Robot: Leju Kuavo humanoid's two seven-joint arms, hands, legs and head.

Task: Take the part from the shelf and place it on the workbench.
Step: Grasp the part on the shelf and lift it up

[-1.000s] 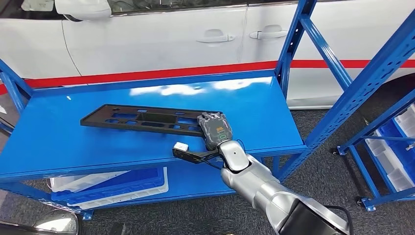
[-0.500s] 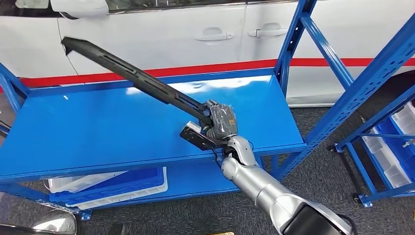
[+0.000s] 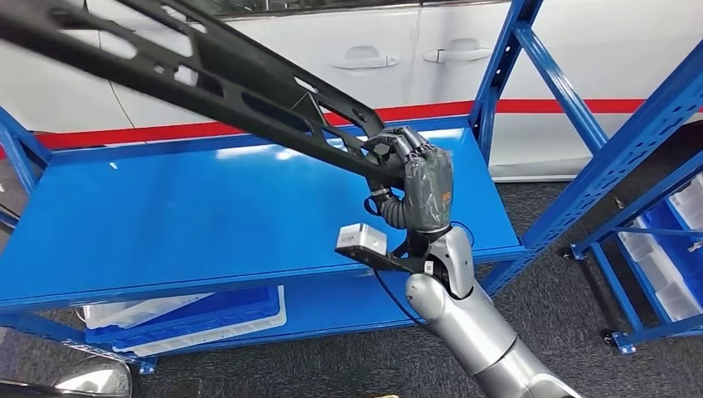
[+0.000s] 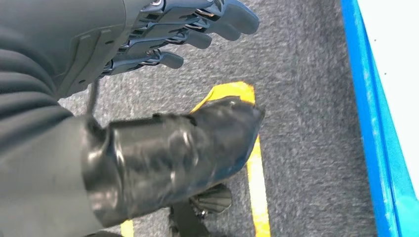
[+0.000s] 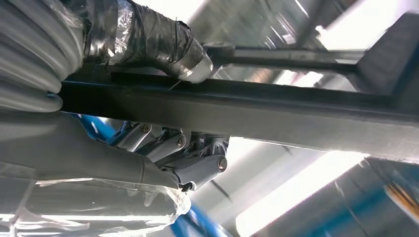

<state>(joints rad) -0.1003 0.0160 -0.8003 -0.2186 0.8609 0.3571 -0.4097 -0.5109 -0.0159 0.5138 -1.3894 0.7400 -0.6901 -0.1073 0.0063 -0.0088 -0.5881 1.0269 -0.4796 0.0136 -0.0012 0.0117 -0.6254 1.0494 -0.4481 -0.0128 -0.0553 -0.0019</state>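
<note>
Now the right hand (image 3: 419, 186) is gripping the long black part (image 3: 207, 79) by its near-right end, holding it above the blue shelf (image 3: 166, 215), slanting up to the far left. The left hand (image 4: 163, 34) is hanging over the floor, fingers apart, holding nothing.

Across the top of the frame we see a white car (image 3: 273, 75) with a red stripe (image 3: 249, 126). At lower left lie flat blue and white trays (image 3: 195, 319); at right stand storage bins (image 3: 667, 274).
</note>
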